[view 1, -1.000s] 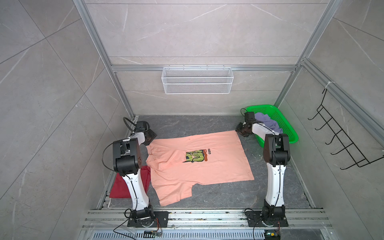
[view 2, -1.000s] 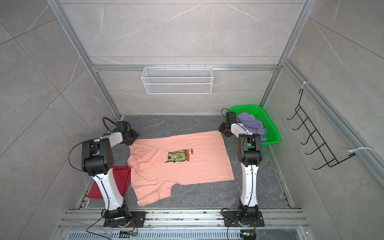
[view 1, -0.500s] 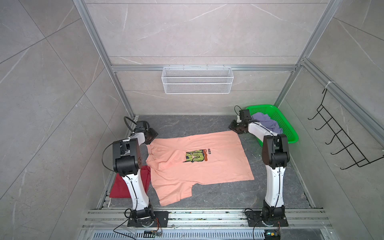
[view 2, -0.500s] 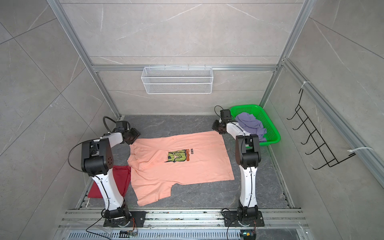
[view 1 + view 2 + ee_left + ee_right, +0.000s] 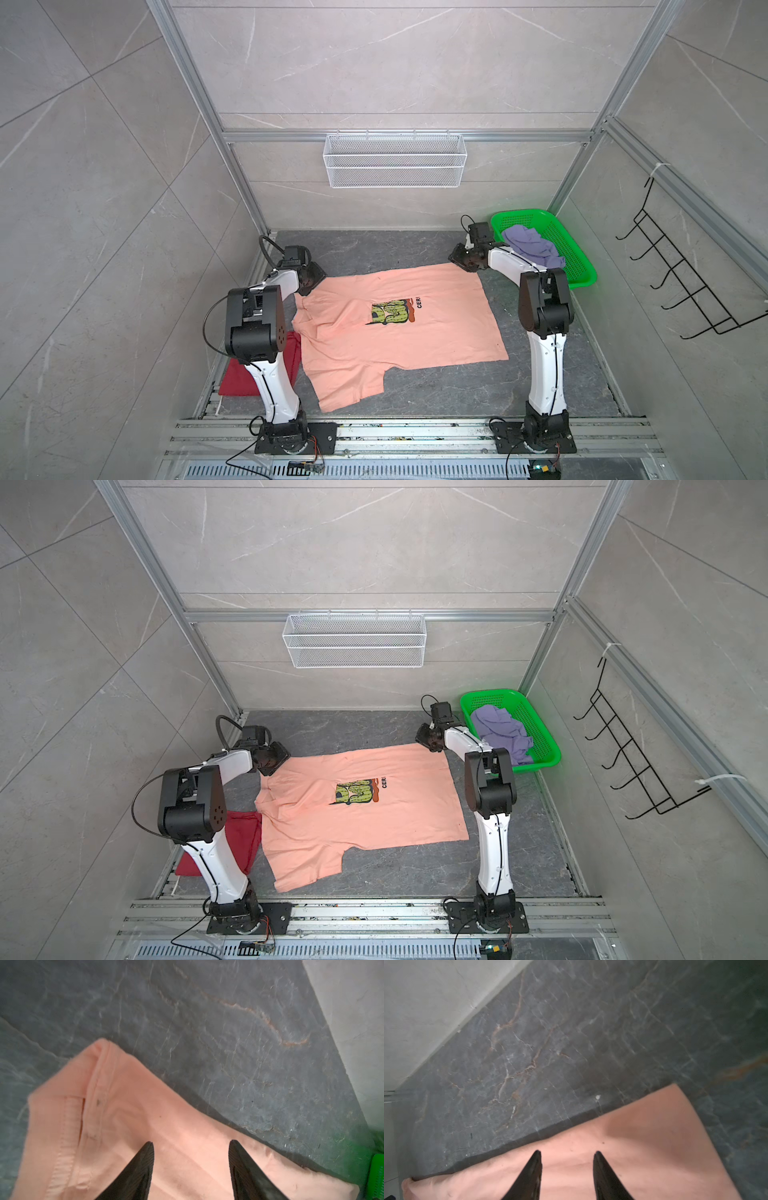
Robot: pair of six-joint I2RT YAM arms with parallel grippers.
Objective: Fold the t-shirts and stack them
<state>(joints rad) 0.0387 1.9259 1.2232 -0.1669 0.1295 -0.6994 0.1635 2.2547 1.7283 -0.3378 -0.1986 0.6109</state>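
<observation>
Left arm (image 5: 253, 320) and right arm (image 5: 544, 307) reach low over peach t-shirt (image 5: 374, 345); left fingers (image 5: 135, 1174), right fingers (image 5: 529, 1176) parted, empty.

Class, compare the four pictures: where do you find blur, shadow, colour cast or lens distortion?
Both top views: sharp, evenly lit, frame posts splayed by wide-angle perspective. Left wrist view: peach t-shirt soft, green basket a blurred smear. Right wrist view: the t-shirt casts a dark shadow band on the floor, greenish toward one corner.
</observation>
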